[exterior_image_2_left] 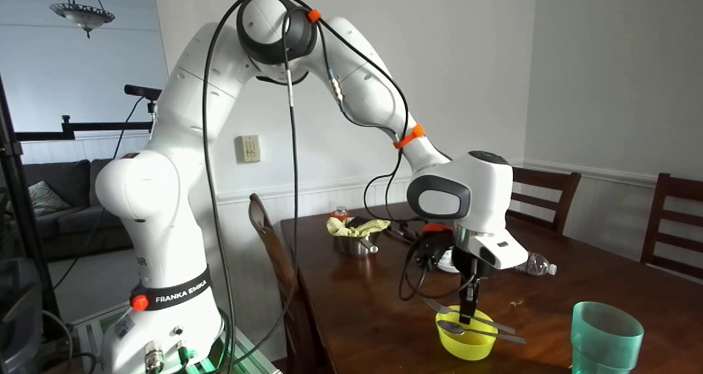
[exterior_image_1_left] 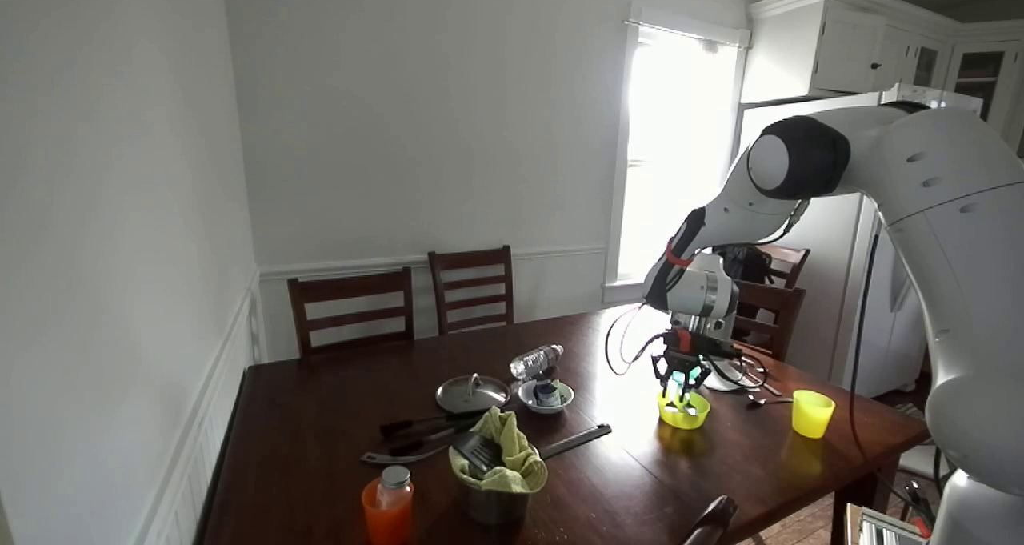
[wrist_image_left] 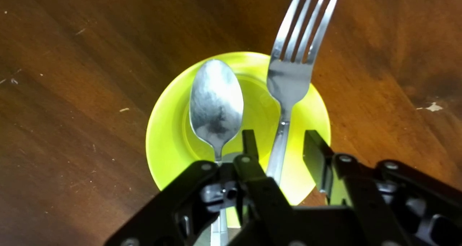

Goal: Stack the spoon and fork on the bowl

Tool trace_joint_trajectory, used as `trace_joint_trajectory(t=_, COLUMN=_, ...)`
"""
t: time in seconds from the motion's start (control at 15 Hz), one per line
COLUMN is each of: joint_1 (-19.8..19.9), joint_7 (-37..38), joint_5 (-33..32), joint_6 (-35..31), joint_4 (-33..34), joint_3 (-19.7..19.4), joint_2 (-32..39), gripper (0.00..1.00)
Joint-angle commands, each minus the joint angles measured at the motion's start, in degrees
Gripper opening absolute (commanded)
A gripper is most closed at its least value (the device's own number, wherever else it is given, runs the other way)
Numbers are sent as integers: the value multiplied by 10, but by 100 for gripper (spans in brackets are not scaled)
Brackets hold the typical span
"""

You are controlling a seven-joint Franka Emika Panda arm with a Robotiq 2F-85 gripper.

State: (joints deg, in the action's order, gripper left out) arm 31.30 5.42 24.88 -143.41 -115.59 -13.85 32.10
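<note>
Jaws: parted | fork handle (wrist_image_left: 279,150): between | spoon (wrist_image_left: 216,98): outside | bowl (wrist_image_left: 257,108): under both

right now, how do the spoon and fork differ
The spoon has a rounded head; the fork has four tines. In the wrist view, the spoon's head shows wholly over the bowl; the fork's tines reach past it. Both are silvery and lie over the bowl.

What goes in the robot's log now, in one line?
end effector: open around fork | fork: across bowl, overhanging | spoon: on bowl | stacking: looks done
</note>
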Motion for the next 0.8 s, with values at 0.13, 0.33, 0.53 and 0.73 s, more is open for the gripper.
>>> trace_joint_trajectory(t=0.13, joint_1=17, joint_7=-19, joint_5=24, joint_6=7, joint_4=22, joint_3=13, joint_2=15, gripper=33)
trace_joint_trajectory(t=0.33, joint_1=17, joint_7=-19, joint_5=26, joint_6=7, joint_4=23, joint_3=14, joint_2=15, gripper=26)
trace_joint_trajectory(t=0.53, joint_1=18, joint_7=-20, joint_5=28, joint_6=7, joint_4=23, joint_3=15, joint_2=15, gripper=13)
trace_joint_trajectory(t=0.73, joint_1=18, joint_7=-21, joint_5=31, joint_6=9, joint_4=21, joint_3=16, joint_2=10, gripper=2)
